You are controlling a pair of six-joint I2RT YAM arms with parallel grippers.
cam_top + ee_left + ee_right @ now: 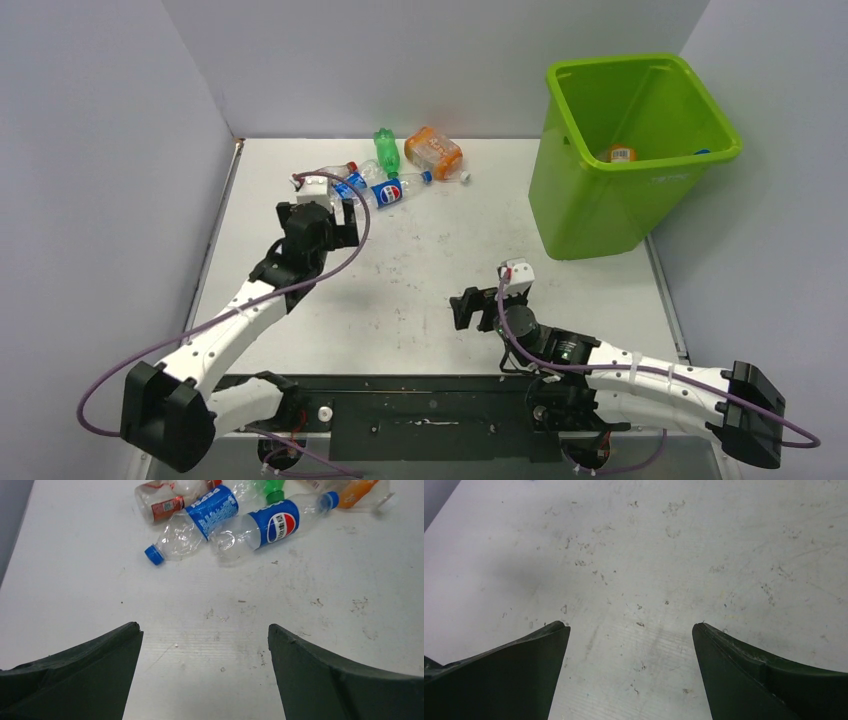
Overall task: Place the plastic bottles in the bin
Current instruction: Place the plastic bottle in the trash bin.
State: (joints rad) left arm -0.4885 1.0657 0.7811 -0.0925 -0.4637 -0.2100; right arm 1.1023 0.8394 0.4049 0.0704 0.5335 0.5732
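The left tool (205, 630) hangs spread wide and empty over the worktop (75, 580), facing a heap of at least five bottles near the far edge, left of centre: two Pepsi bottles (272, 525) (200, 520) touching each other, a red-labelled one (167, 502), a green one (386, 150) and an orange one (433, 152). The bin (600, 200) stands at the far right corner with a couple of bottles visible inside. The right tool (630, 627), equally spread and empty, hovers low toward the near edge. The nearer Pepsi bottle looks the best pick. The wrist should turn so the fingers close across its labelled middle, since crushed plastic slips and neighbours may drag along.
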